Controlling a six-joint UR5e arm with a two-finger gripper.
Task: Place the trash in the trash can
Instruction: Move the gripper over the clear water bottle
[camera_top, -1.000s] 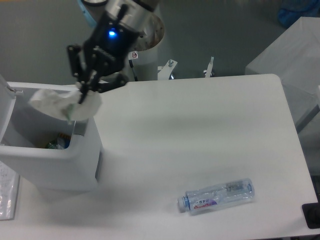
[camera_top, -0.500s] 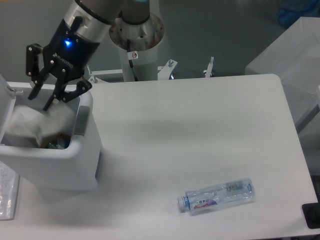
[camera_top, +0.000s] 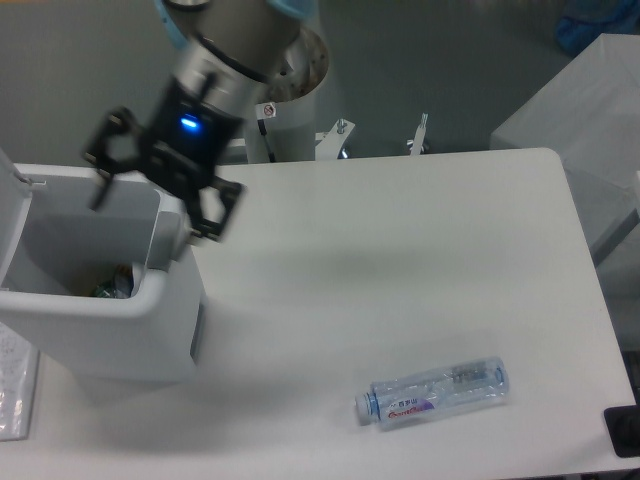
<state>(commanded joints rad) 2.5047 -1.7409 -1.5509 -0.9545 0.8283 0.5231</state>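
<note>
I read the fingers (camera_top: 105, 178) as spread wide with nothing between them: one dark finger hangs at the left over the bin opening, the other (camera_top: 215, 212) sits at the right, over the bin's right rim. The gripper (camera_top: 158, 195) is motion-blurred, blue light lit on the wrist.

The wrapper is out of the fingers. Inside the trash can (camera_top: 110, 320) I see only a few coloured scraps (camera_top: 112, 284) low at the near wall; I cannot pick out the white wrapper as such among them. The bin stands at the left end of the surface, lid tipped back at its far-left edge.

The bottle (camera_top: 433, 392) lies on its side near the front edge of the surface, cap end to the left, well apart from the fingers and from the bin.

Versus half a second ago: the white wrapper filling the bin's mouth then is no longer seen there, and the gripper has come down a little. Bottle unmoved.
</note>
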